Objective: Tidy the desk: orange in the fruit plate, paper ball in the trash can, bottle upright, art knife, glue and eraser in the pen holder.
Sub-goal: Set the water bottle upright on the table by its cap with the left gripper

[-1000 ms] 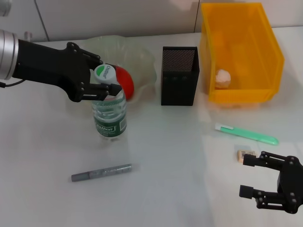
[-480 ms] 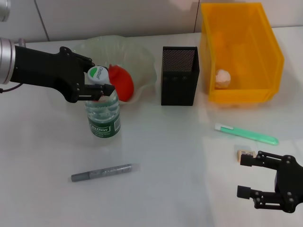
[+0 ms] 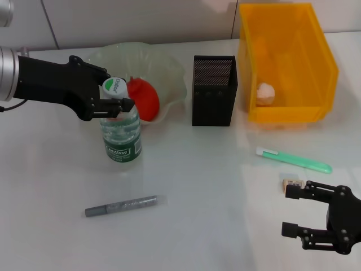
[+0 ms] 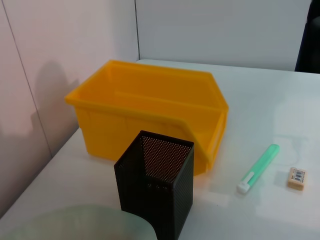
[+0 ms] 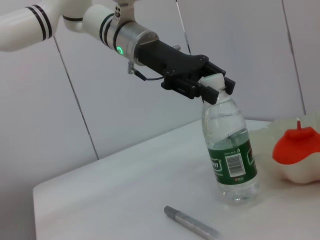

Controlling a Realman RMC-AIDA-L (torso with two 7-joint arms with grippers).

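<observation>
Since a second ago the bottle [image 3: 120, 134] has slid toward the robot's left and stands closer to vertical — upright on the table [image 3: 197, 192], its clear ribbed plastic and green label plain to see. The left hand [image 3: 113, 97] stays clamped on the neck just under the white cap [image 3: 113, 86], black fingers [image 5: 216, 89] either side. The right hand [image 3: 293, 210] has barely shifted; it hovers low over the table's near right part, jaws spread apart, gripping nothing.

The orange [image 3: 142, 99] sits in the translucent, wavy-rimmed fruit plate [image 3: 169, 70], partly hidden behind the bottle and the left hand. The paper ball [image 3: 265, 93] lies inside the yellow plastic bin [image 3: 316, 62]. The black mesh pen holder [image 3: 213, 90], square in section, stands between plate and bin; what it holds cannot be seen in either view. The green art knife [image 3: 293, 160] lies flat before the bin, the small eraser [image 3: 292, 183] just nearer — its near edge close against the right hand's upper finger. A grey stick-shaped glue [image 3: 120, 206] lies alone on the near left of the table.
</observation>
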